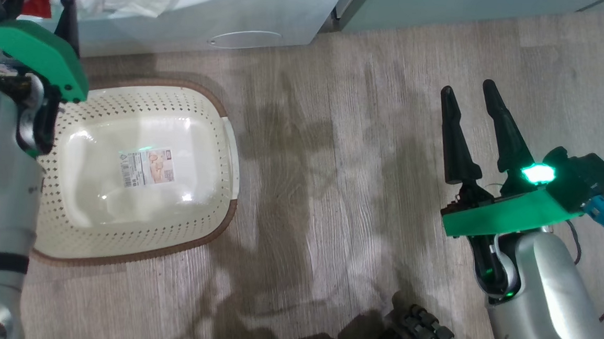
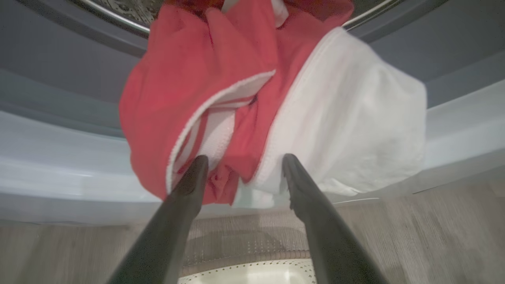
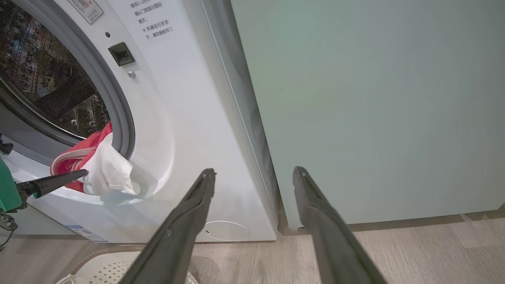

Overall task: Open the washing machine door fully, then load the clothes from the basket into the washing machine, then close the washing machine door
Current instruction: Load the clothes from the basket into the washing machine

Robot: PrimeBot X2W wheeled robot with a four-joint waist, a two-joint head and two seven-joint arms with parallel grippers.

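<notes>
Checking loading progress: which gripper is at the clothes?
The left gripper, open at the clothes hanging from the washing machine; the right gripper is apart, above floor.

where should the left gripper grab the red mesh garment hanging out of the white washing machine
Take the drooping lower bunch of the red mesh garment, with the left gripper coming from below and in front. That part hangs over the grey gasket lip, so lifting it likely feeds it into the steel drum.
</notes>
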